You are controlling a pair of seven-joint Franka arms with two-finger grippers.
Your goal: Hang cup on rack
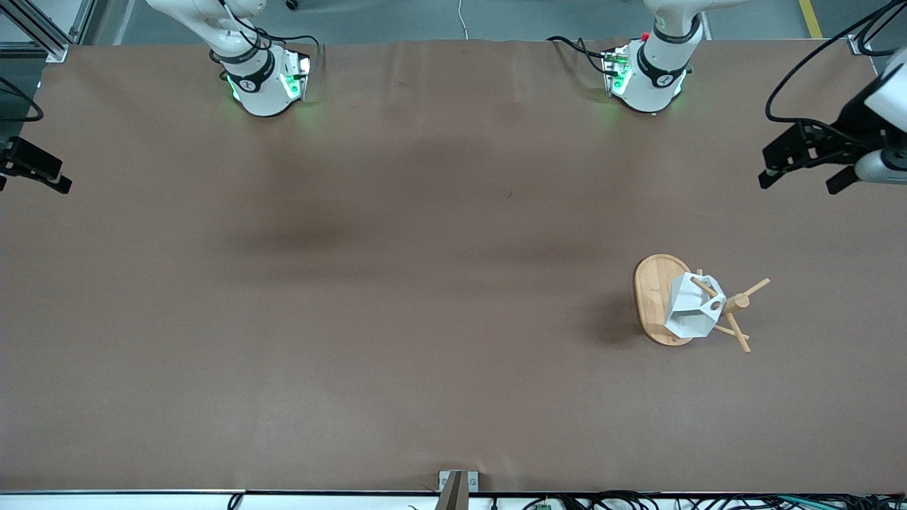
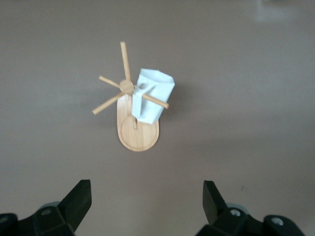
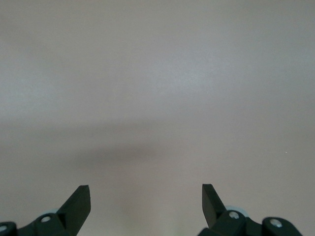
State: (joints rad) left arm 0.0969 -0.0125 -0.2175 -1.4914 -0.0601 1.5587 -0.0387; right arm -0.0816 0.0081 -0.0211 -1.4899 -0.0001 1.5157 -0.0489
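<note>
Both claws stand released and hold nothing: the left claw (image 1: 804,170) hangs over the bench (image 1: 397,297) at the left arm's end, its fingers (image 2: 78,199) spread wide, and the right claw (image 1: 32,173) waits at the right arm's end, equally spread. On the bench toward the left arm's end stands the rack (image 1: 659,301), well apart from both claws. The cup (image 1: 691,308) hangs on it, a peg (image 2: 155,101) passing through the hole in its handle.

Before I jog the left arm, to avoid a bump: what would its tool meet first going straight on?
Likely only the bare table; the left tool is open, with the rack and hung cup ahead, though depth is unclear.
</note>
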